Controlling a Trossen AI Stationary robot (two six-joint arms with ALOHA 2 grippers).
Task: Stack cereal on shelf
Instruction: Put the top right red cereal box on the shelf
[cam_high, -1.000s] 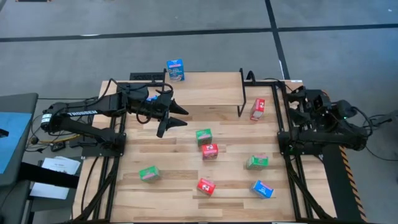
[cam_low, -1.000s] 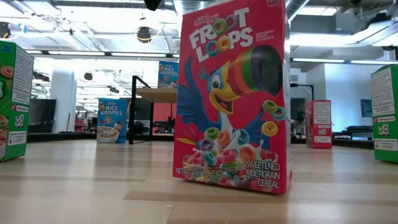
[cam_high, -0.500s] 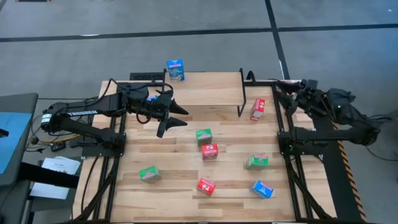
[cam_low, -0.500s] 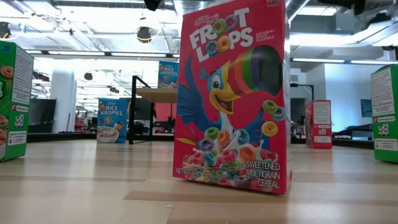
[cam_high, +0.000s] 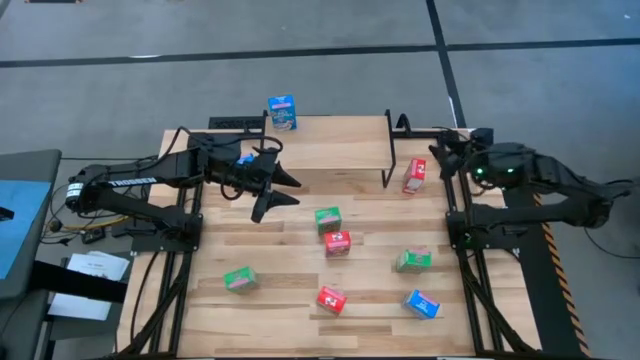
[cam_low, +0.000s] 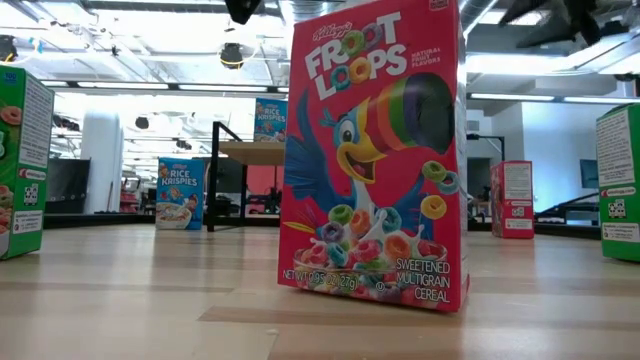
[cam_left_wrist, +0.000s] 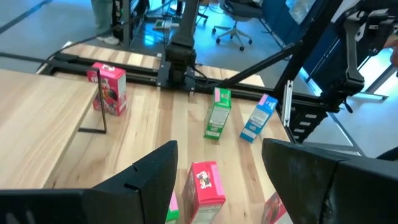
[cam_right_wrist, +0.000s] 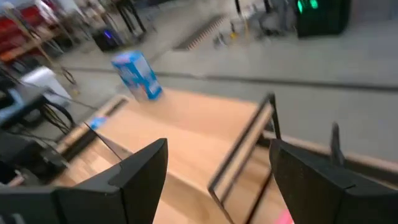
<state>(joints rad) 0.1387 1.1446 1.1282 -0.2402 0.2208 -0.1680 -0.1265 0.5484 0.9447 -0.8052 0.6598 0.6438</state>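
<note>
The shelf (cam_high: 330, 140), a light-wood board on black legs, stands at the table's far side with one blue cereal box (cam_high: 282, 113) upright on its left end. More cereal boxes stand on the table: red (cam_high: 414, 175) by the shelf's right legs, green (cam_high: 327, 219), red (cam_high: 337, 242), green (cam_high: 413, 260), green (cam_high: 239, 279), red (cam_high: 331, 299) and blue (cam_high: 421, 303). My left gripper (cam_high: 282, 198) hovers open in front of the shelf's left end, above the table. My right gripper (cam_high: 438, 160) hangs open at the table's right edge, pointing toward the shelf (cam_right_wrist: 242, 155).
In the low view a red box (cam_low: 375, 150) stands close to the camera and hides much of the table's middle. Black arm frames run along the left and right edges (cam_high: 465, 240). Bare planks lie between the shelf and the scattered boxes.
My right gripper has turned and come down from a higher, folded pose over its base and has moved toward the table's left, toward the shelf's right end. It stays open. The boxes have kept their places.
</note>
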